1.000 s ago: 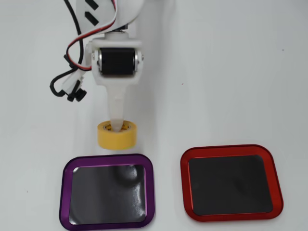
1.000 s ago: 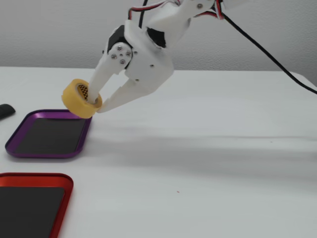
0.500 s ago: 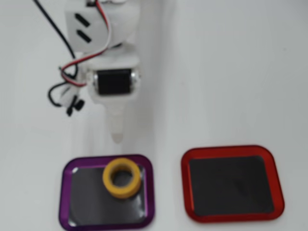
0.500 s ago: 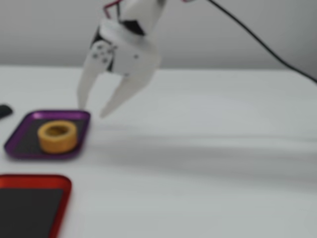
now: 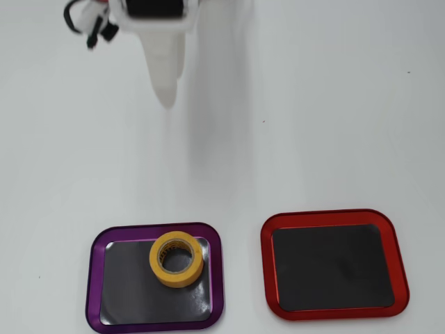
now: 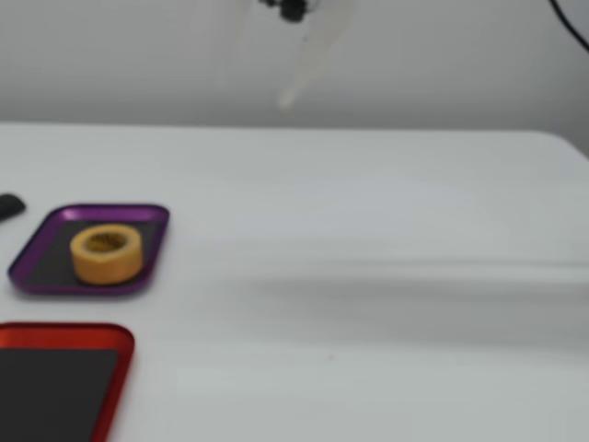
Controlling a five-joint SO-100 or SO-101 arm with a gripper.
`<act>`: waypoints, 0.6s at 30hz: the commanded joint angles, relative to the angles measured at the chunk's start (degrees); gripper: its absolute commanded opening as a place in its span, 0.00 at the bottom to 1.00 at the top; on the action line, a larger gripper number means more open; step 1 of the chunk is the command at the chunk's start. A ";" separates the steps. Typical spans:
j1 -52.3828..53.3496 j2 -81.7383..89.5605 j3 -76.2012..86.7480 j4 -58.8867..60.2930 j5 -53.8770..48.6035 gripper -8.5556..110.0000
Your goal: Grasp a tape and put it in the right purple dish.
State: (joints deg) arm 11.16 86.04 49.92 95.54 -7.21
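The yellow-orange tape (image 5: pixel 179 259) lies flat inside the purple dish (image 5: pixel 94 278), toward its upper middle in the overhead view. In the fixed view the tape (image 6: pixel 106 253) rests in the purple dish (image 6: pixel 35 249) at the left. My gripper (image 5: pixel 165 99) is far back from the dish, near the top edge of the overhead view. In the fixed view the gripper (image 6: pixel 255 92) is high above the table and blurred by motion, its white fingers (image 6: pixel 313 60) spread apart with nothing between them.
A same-shaped red-rimmed tray (image 5: pixel 265 268) lies right of the purple dish in the overhead view, and in the fixed view the red tray (image 6: pixel 69 329) sits at the bottom left. A small dark object (image 6: pixel 9 205) shows at the fixed view's left edge. Black and red cables (image 5: pixel 87 17) hang by the arm.
The tape left the gripper and dropped into the purple dish, where it now lies still. The gripper opened, then rose and pulled back away from the dish.
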 commanded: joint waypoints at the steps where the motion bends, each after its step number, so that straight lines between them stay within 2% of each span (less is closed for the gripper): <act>1: 0.44 17.75 4.75 1.93 2.20 0.19; 12: 0.09 61.17 50.45 -3.25 2.90 0.19; 18: 0.09 81.47 80.07 -17.84 2.99 0.20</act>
State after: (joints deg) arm 10.90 159.43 117.25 84.73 -4.31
